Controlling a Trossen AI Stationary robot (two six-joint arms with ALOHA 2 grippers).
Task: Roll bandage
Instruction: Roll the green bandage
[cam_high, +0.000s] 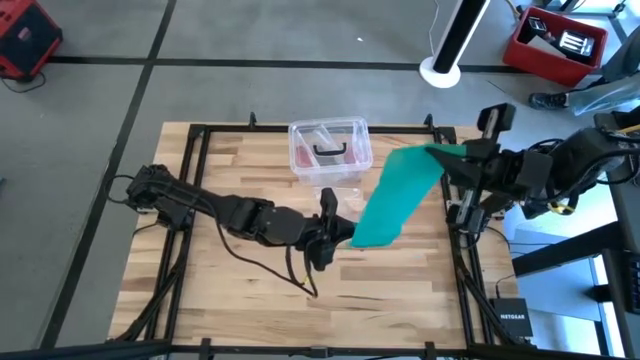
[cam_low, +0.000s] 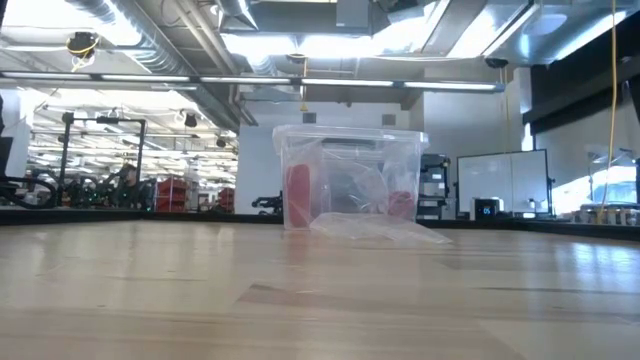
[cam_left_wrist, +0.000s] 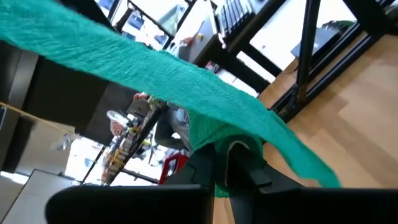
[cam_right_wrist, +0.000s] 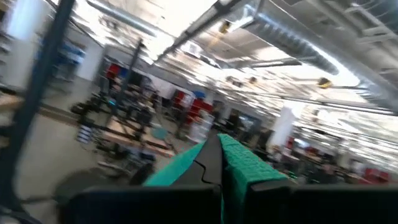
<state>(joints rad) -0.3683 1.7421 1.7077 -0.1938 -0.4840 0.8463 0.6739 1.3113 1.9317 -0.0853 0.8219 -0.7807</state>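
Teal bandage (cam_high: 398, 198) hangs stretched above the tabletop (cam_high: 230, 300), unrolled. My left jaws (cam_high: 340, 233) pinch its lower end; my right jaws (cam_high: 447, 153) pinch its upper end. Rolling not yet begun; next, turn one end inward.

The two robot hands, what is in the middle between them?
The teal bandage stretches between them in the high view. The left gripper pinches its lower end and the right gripper its upper end. Nothing else hangs there.
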